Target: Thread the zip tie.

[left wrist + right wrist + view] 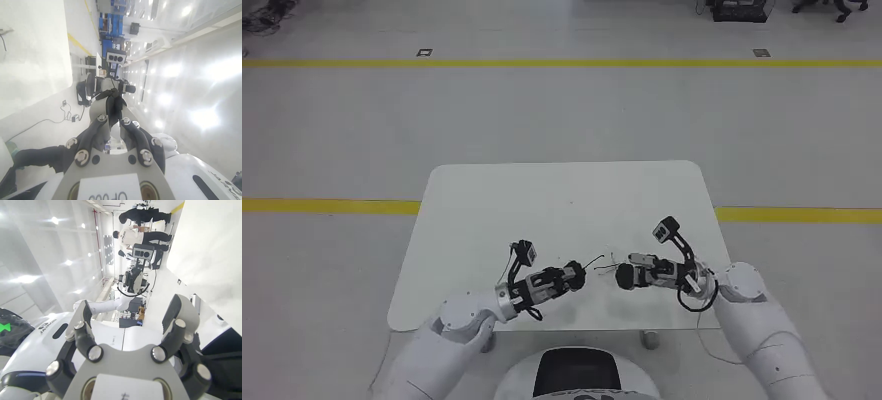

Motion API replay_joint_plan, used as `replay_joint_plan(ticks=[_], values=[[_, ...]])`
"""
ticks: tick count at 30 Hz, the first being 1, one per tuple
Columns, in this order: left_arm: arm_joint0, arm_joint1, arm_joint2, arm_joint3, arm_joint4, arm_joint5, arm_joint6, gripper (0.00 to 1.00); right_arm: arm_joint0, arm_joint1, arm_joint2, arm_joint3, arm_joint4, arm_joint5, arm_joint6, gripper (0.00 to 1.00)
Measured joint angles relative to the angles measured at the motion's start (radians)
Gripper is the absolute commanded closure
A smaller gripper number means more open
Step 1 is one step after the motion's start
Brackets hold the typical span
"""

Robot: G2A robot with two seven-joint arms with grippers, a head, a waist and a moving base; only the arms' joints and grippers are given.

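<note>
Black zip tie [594,263] juts from the clenched left gripper [581,274] toward the released, empty right gripper [620,278], just beside its tip.

Zip tie [594,263] is seen in top view as a thin dark strand btwn left gripper [578,275] & right gripper [623,277]; head & tail too small to be told apart. In left wrist view it is lost vs. the dark fingertips [111,106]. Table [542,200] front edge is only partly hidden by the arms.
</note>
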Motion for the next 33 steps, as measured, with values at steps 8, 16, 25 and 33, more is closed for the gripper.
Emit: replay_joint_plan(ticks=[8, 16, 25, 33], values=[[-0.016, 0.006, -0.002, 0.062, -0.083, -0.032, -0.114, 1.0, 0.06, 0.015, -0.118, 0.056, 0.079, -0.004, 0.015, 0.0], [-0.02, 0.005, 0.007, 0.069, -0.094, -0.019, -0.108, 1.0, 0.058, 0.014, -0.12, 0.064, 0.077, 0.007, -0.005, 0.0], [-0.045, 0.01, 0.027, 0.138, -0.151, -0.035, -0.264, 1.0, 0.093, 0.009, -0.187, 0.111, 0.167, 0.016, 0.015, 0.0], [-0.057, 0.008, 0.044, 0.144, -0.181, -0.01, -0.265, 1.0, 0.084, 0.008, -0.202, 0.107, 0.229, 0.047, 0.015, 0.0]])
